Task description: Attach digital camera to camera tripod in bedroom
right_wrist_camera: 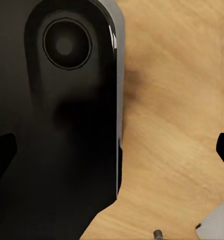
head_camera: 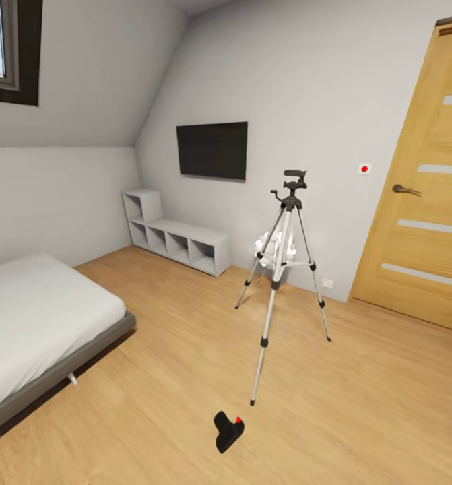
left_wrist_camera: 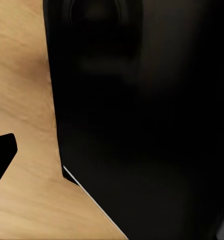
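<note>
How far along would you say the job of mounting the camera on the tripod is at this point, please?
Barely started. Done: the robot is in the bedroom, with both items in the head view. The tripod stands upright on the wood floor, its top mount bare. The camera lies on the floor near the tripod's closest foot, untouched. Nothing is in hand. Left: pick up the camera, lift it to the tripod head and attach it.

Wood floor (head_camera: 185, 337) — digital camera (head_camera: 227, 431) lying, camera tripod (head_camera: 284, 269) standing.
</note>
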